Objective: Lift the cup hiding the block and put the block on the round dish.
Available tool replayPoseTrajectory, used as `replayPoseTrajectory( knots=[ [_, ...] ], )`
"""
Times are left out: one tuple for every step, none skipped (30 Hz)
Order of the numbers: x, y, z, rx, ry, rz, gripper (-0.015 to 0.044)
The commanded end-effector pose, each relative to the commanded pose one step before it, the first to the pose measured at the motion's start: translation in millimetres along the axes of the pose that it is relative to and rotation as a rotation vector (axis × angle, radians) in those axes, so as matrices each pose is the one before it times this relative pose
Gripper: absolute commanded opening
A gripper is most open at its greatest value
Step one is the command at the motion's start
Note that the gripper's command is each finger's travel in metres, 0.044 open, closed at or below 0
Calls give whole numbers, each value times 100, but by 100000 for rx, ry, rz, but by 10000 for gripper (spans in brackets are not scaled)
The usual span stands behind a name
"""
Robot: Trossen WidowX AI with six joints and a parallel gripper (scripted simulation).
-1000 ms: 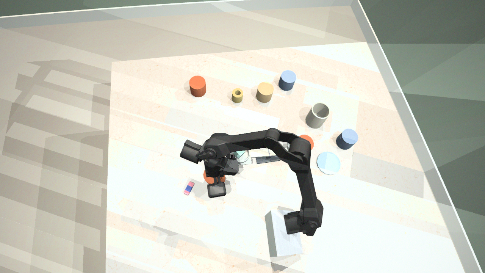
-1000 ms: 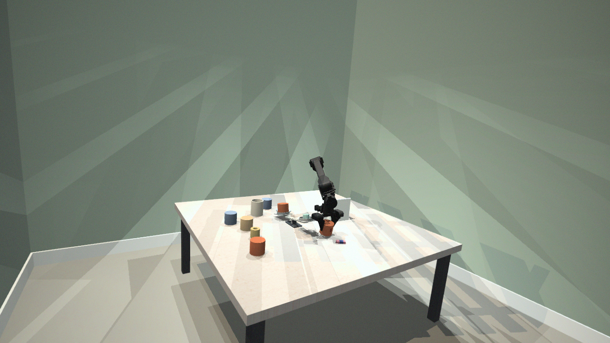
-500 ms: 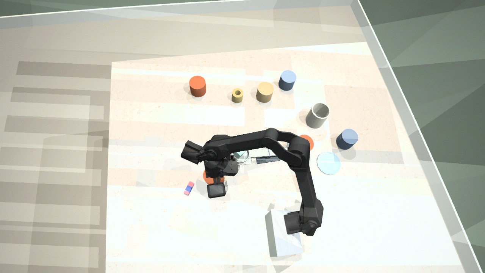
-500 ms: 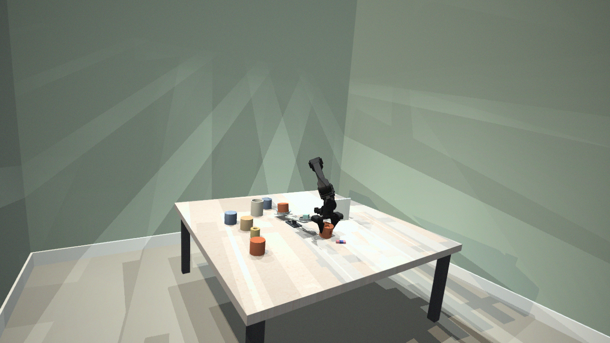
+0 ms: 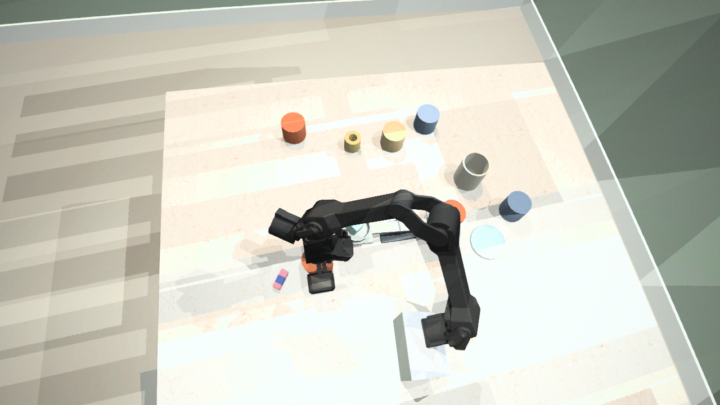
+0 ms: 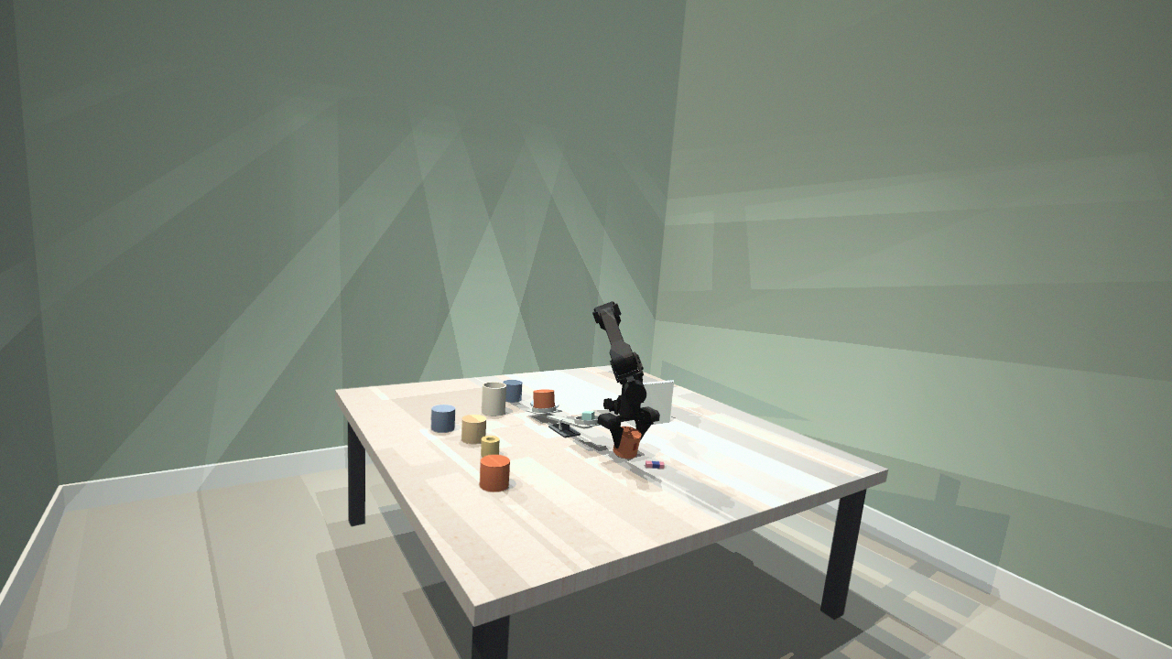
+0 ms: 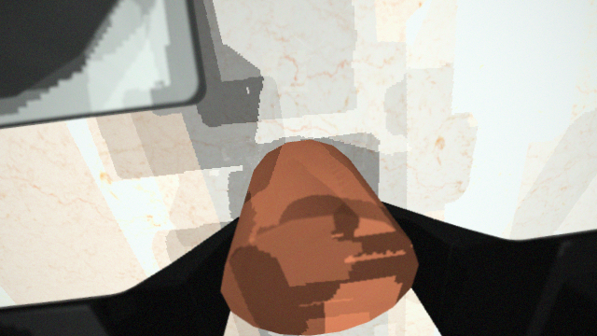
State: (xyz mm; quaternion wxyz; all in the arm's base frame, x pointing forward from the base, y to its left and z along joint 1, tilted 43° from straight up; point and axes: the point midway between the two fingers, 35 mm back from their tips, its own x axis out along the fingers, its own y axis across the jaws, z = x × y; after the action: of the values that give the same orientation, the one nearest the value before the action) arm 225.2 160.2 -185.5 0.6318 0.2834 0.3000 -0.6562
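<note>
My gripper (image 5: 320,268) (image 6: 627,434) (image 7: 308,215) is shut on an orange cup (image 5: 304,261) (image 6: 627,444) (image 7: 317,233), upside down and low over the table, to the left of the balance (image 5: 395,236) (image 6: 565,422). A small teal block (image 5: 356,230) (image 6: 586,415) sits uncovered on the balance's left pad (image 7: 140,95). The other orange cup (image 5: 455,206) (image 6: 543,399) stands on the right end, partly hidden by my arm. The pale blue round dish (image 5: 487,241) lies to the right of the balance.
A pink and blue eraser (image 5: 280,279) (image 6: 654,464) lies just left of the held cup. At the back stand an orange cylinder (image 5: 293,127), a yellow ring (image 5: 352,141), a tan cylinder (image 5: 393,135), two blue cylinders (image 5: 426,118) (image 5: 514,206) and a grey open cup (image 5: 471,171).
</note>
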Motion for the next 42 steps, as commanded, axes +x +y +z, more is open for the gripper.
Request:
replayPoseTrajectory(
  knots=[
    [-1196, 67, -52, 10, 14, 116, 440],
    [-1456, 3, -12, -197, -92, 79, 440],
    [-1471, -49, 35, -194, -114, 76, 440],
    [-888, -54, 45, -115, -79, 44, 440],
    [-297, -22, 19, -38, -28, 15, 440],
    [0, 0, 0, 0, 0, 0, 440],
    [0, 0, 0, 0, 0, 0, 440],
    [0, 0, 0, 0, 0, 0, 440],
    [0, 0, 0, 0, 0, 0, 440],
    [0, 0, 0, 0, 0, 0, 440],
    [0, 0, 0, 0, 0, 0, 440],
    [-59, 73, 81, -563, 7, 4, 414],
    [-175, 215, 246, -1689, 19, 11, 388],
    [-288, 349, 423, -2813, 25, 19, 361],
    [-343, 403, 538, -3420, 21, 23, 335],
    [-336, 377, 564, -3418, 10, 21, 309],
    [-329, 349, 588, -3415, -1, 19, 282],
    [-321, 320, 611, -3413, -11, 16, 260],
    [-313, 289, 633, -3410, -21, 12, 260],
    [-306, 256, 652, -3408, -31, 7, 260],
    [-298, 223, 670, -3405, -41, 1, 260],
    [-291, 188, 686, -3404, -50, -6, 260],
    [-283, 152, 700, -3405, -58, -13, 260],
    [-276, 115, 712, -3403, -66, -21, 260],
    [-268, 77, 722, -3400, -73, -30, 260],
    [-260, 39, 729, -3398, -80, -40, 260],
    [-253, 0, 735, -3397, -86, -50, 260],
    [-245, -39, 738, -3395, -91, -61, 260],
    [-237, -79, 738, -3391, -95, -72, 260],
    [-188, -96, 601, -2766, -80, -68, 260],
    [-110, -72, 359, -1659, -49, -44, 260],
    [-36, -27, 119, -553, -17, -15, 260],
    [0, 0, 0, 0, 0, 0, 260],
    [0, 0, 0, 0, 0, 0, 260],
    [0, 0, 0, 0, 0, 0, 260],
    [0, 0, 0, 0, 0, 0, 260],
    [0, 0, 0, 0, 0, 0, 260],
    [0, 0, 0, 0, 0, 0, 260],
    [0, 0, 0, 0, 0, 0, 260],
    [121, 3, 2, 2, -4, 0, 260],
    [362, 5, 4, 6, -12, -1, 260],
    [541, -1, 6, 9, -21, -4, 260]
  ],
)
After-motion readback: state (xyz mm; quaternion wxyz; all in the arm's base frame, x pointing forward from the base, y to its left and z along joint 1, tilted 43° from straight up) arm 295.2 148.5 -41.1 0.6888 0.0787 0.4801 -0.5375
